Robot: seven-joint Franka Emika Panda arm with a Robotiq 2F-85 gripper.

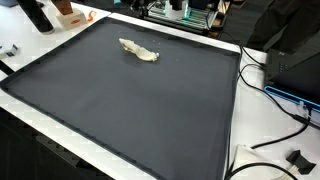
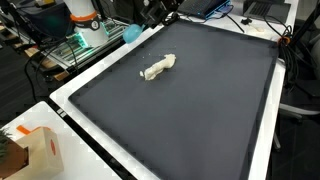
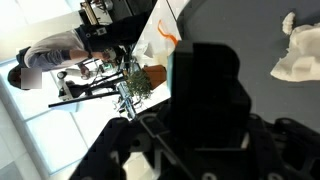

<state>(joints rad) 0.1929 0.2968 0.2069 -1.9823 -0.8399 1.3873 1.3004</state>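
**Pale cloth alone on the dark mat**

A crumpled cream-white cloth (image 1: 138,51) lies flat on the dark grey mat (image 1: 120,105) that covers the white desk (image 1: 246,160); both exterior views show it with open mat all around. In the wrist view it sits at the top right, well apart from the blurred black jaws. Wide or narrow, I cannot tell.

Blocky matte-black claw (image 3: 205,95), angular linkages

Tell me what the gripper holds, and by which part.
A light-blue object, by a part I cannot make out; the white cloth lies alone on the dark mat, clear of the gripper.
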